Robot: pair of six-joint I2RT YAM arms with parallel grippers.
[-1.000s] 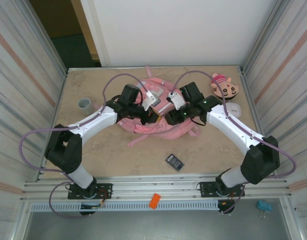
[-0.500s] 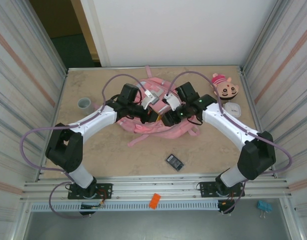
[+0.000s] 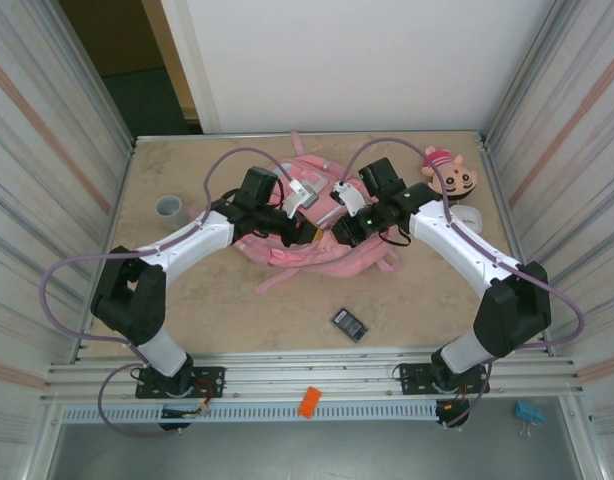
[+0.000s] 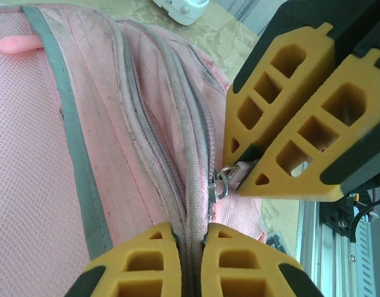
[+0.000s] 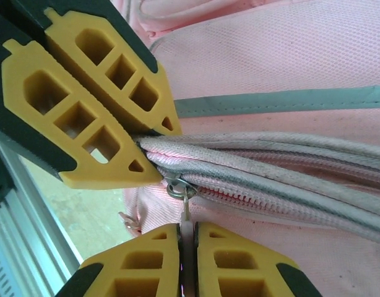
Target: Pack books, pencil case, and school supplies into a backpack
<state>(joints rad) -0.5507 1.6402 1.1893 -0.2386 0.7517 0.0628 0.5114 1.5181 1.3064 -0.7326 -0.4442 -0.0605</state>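
Jaws on both arms are closed. The left gripper (image 4: 190, 230) pinches a fold of the zip seam on the large pink fabric backpack (image 4: 41, 154), with only cloth between its ribbed yellow pads. The right gripper (image 5: 187, 228) is clamped almost flat on the small metal zip pull (image 5: 185, 213), whose ring hangs from the slider just past the fingertips. The two grippers meet tip to tip on top of the backpack, nearly touching each other along the grey-edged zip line.

The backpack (image 3: 297, 256) lies flat in the middle of the beige stone-patterned table (image 3: 187, 300), its straps trailing toward the arm bases. A small dark rectangular calculator-like item (image 3: 351, 323) lies on the near side of the backpack, clear of it. A grey round cup (image 3: 169, 207) stands well to the backpack's left. A pink-hatted doll head (image 3: 452, 175) rests off the backpack's far right corner.
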